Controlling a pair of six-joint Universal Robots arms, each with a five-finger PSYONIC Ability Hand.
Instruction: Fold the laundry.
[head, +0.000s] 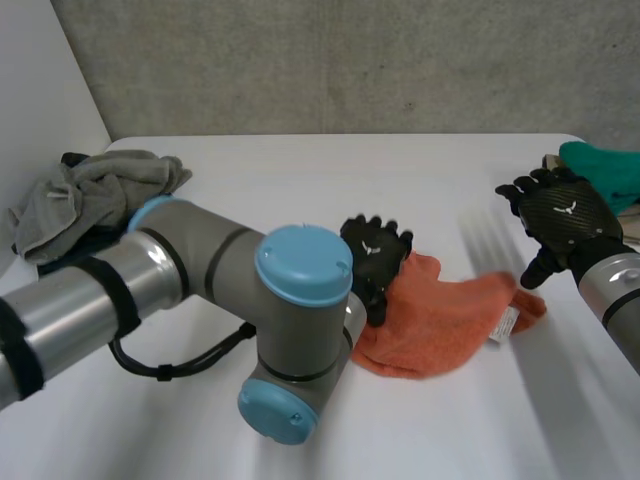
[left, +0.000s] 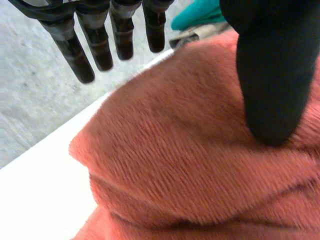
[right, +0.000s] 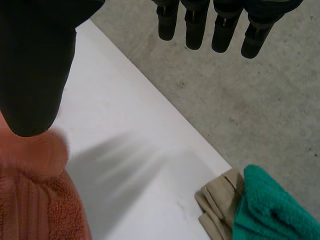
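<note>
An orange towel (head: 450, 320) lies crumpled on the white table (head: 300, 190), right of centre. My left hand (head: 372, 245) hovers at the towel's left edge, palm down. In the left wrist view its fingers (left: 80, 60) are straight and apart from the thumb (left: 270, 75), which reaches down to the orange towel (left: 190, 160). My right hand (head: 562, 215) hangs above the towel's right end, near its white tag. Its fingers (right: 192, 25) are straight in the right wrist view, and the orange towel (right: 35, 205) lies below the thumb (right: 35, 65). Neither hand holds anything.
A grey pile of laundry (head: 95, 195) sits at the table's far left. A teal cloth (head: 600, 165) on a beige cloth (right: 217, 202) lies at the right edge. My left arm (head: 200, 270) crosses the front left of the table. Concrete floor (right: 260, 100) lies beyond the table's edge.
</note>
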